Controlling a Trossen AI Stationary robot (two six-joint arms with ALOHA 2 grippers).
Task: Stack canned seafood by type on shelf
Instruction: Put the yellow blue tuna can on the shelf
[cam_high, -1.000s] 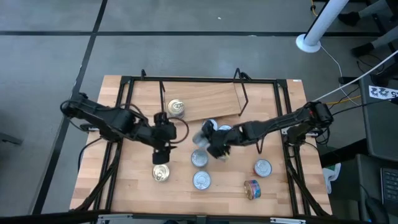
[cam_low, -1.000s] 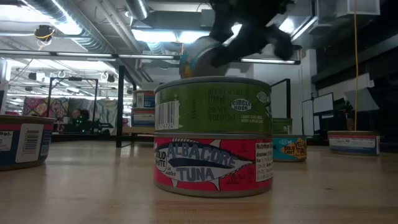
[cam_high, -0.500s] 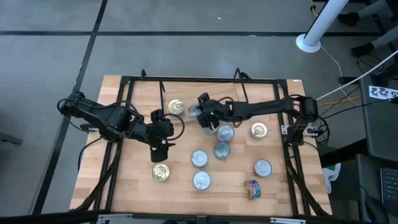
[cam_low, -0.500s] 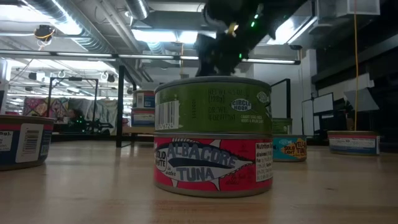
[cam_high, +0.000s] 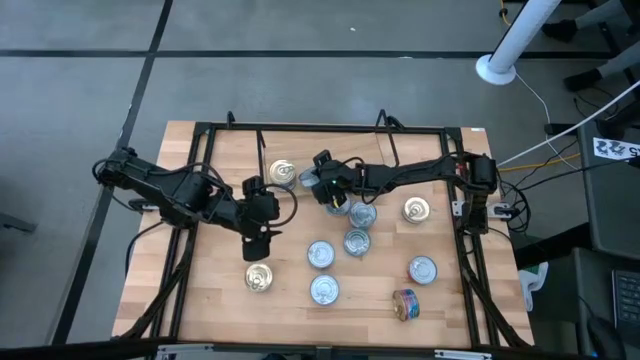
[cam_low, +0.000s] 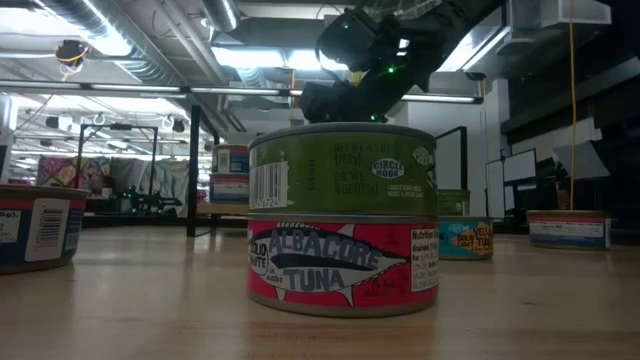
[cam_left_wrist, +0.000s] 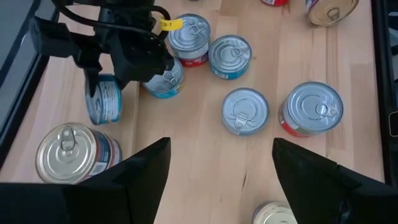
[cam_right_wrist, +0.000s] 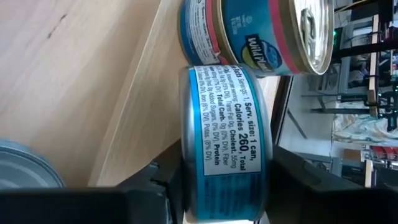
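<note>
My right gripper (cam_high: 322, 184) is over the table's far middle, shut on a blue-labelled tin (cam_right_wrist: 224, 143). Right beside it a gold-lidded tin (cam_high: 283, 173) with a blue and red label (cam_right_wrist: 249, 37) stands upright on light wood. The shelf's black wire frame (cam_high: 388, 138) rises nearby; its board blends with the tabletop. Several silver-lidded tins (cam_high: 321, 254) stand in the middle, and another gold-lidded one (cam_high: 258, 278) nearer. My left gripper (cam_high: 258, 238) hangs open above the table, left of these tins. In the low view a green tin (cam_low: 342, 168) sits on a red tuna tin (cam_low: 345, 265). My right gripper pinches the blue tin between its two fingers (cam_right_wrist: 155, 183), one on each flat end, so the label wall (cam_right_wrist: 227, 93) faces the wrist camera. The tin is turned on edge (cam_left_wrist: 102, 99) and held above the tabletop. It is clear of the wood below.
A tin lies on its side (cam_high: 405, 303) near the table's near right corner. Another gold-lidded tin (cam_high: 416, 209) stands right of the middle group. Black rails (cam_high: 200, 160) frame the tabletop. Bare wood (cam_high: 220, 300) shows at the near left.
My right gripper has carried the blue tin from the table's middle toward the far edge and left, ending beside the gold-lidded tin. The tin now sits on edge in the fingers. My left arm has kept nearly still.
</note>
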